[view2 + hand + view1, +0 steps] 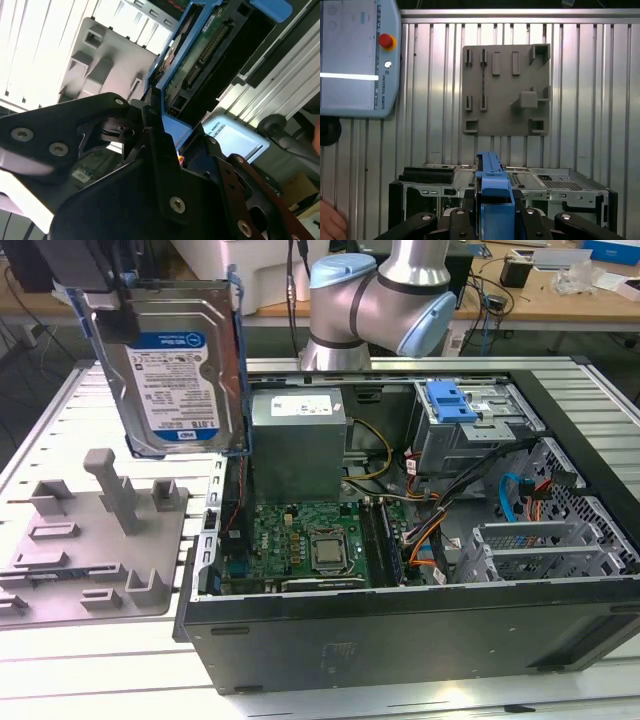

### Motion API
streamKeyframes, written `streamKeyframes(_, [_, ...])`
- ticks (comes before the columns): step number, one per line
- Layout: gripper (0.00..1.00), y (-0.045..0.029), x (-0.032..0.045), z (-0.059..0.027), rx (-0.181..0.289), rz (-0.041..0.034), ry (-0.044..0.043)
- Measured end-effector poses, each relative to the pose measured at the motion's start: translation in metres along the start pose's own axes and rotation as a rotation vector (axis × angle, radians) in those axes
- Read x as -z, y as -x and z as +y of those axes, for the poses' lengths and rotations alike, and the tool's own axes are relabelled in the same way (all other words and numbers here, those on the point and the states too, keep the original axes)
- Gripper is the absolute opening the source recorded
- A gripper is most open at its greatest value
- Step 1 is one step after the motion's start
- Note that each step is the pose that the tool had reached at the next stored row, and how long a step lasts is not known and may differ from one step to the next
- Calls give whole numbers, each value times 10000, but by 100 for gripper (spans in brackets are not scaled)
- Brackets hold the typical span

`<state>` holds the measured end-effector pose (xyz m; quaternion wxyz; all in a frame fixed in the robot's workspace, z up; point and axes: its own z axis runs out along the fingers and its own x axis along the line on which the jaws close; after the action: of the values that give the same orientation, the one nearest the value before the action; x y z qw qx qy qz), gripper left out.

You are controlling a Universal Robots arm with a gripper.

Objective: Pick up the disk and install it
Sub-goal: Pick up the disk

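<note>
The arm (378, 288), a silver tube with pale blue joint caps, rises behind the open computer case (420, 640) and reaches toward the exterior view's left, where its black pincer (108, 308) hangs high over the tabletop (50, 425). The pincer is clenched on the disk (185, 360), gripping it by its upper end. The disk hangs in the air, nearly upright with a slight tilt. It sits above the gap between the grey fixture plate (90, 540) and the case wall, touching neither. Its face is a flat rectangle of brushed silver metal with a white-and-blue label, and it is edged by a blue plastic carrier frame (238, 360). In the second wrist view the black matte fingers (155, 145), studded with screw heads, clamp that frame (165, 85), and the disk's underside shows a green circuit board (200, 55). In the first wrist view the frame's narrow blue edge (492, 185) stands between the finger blocks. Beyond it, the moulded fixture plate (507, 90) with its raised blocks and slots lies on the ribbed aluminium tabletop (580, 100). A teach pendant (355, 55) and a person's hand (330, 222) sit at that picture's margin. Inside the case lie a grey sheet-metal power-supply box (298, 445), a green motherboard (300, 540) and a ridged blue latch tab (450, 400) on the drive cage.
</note>
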<state>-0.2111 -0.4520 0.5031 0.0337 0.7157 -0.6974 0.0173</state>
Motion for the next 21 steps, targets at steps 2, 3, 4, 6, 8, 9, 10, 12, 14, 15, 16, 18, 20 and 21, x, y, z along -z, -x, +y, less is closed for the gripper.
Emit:
streamKeyframes(2, [37, -51, 4, -115, 1, 3, 11])
streamKeyframes(3, [37, -65, 5, -153, 1, 2, 13])
streamKeyframes(4, [37, -82, 5, -201, 4, 1, 17])
streamKeyframes(6, [37, -117, 7, -302, 2, 0, 25])
streamKeyframes(8, [37, -146, 9, -388, 4, 0, 33])
streamKeyframes(9, [37, -160, 10, -429, 2, 0, 37])
streamKeyframes(10, [37, -181, 11, -488, 5, 0, 42])
streamKeyframes(12, [37, -216, 13, -593, 4, 1, 51])
streamKeyframes(14, [37, -266, 15, -744, 5, -2, 61])
streamKeyframes(15, [37, -288, 17, -813, 6, -1, 69])
streamKeyframes(16, [37, -303, 18, -856, 5, -1, 73])
streamKeyframes(18, [37, -350, 20, -997, 7, -2, 85])
streamKeyframes(20, [37, -385, 22, -1104, 8, -2, 95])
streamKeyframes(21, [37, -398, 22, -1140, 7, -2, 98])
